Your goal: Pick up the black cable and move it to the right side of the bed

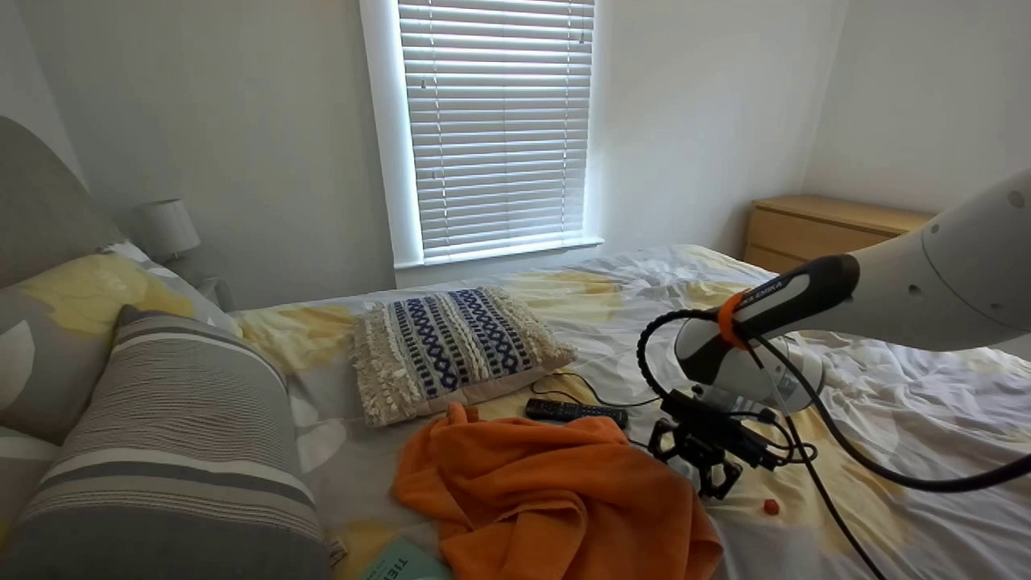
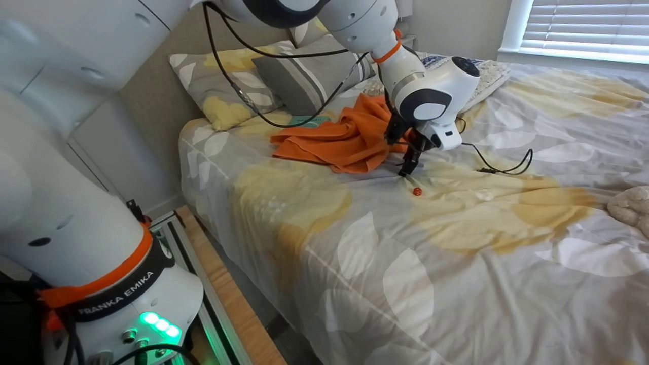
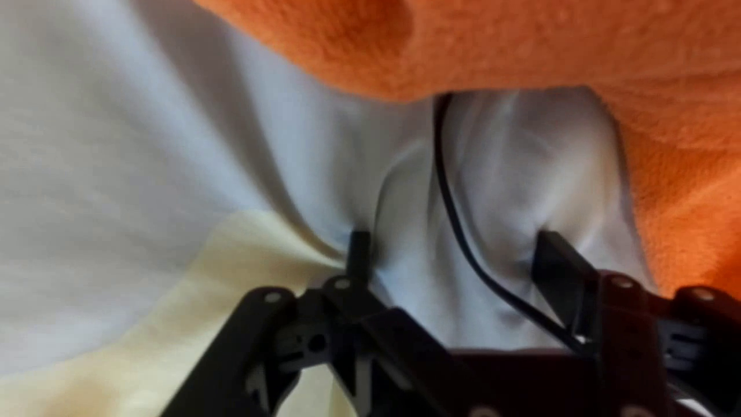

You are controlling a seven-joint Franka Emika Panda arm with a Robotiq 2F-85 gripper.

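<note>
The black cable runs out from under the orange cloth in the wrist view and passes between my gripper's fingers, behind the right one. The gripper is open, with both fingertips down at the sheet. In an exterior view the gripper is beside the orange cloth, and more cable curves out from by the cushion. In an exterior view the gripper touches or nearly touches the bed, and a cable loop lies beyond it. The plug-like block is not clearly seen.
The orange cloth lies against the gripper's side. A black remote and patterned cushion lie behind it. A small red object is near the fingertips. A green book and plush toy are further off.
</note>
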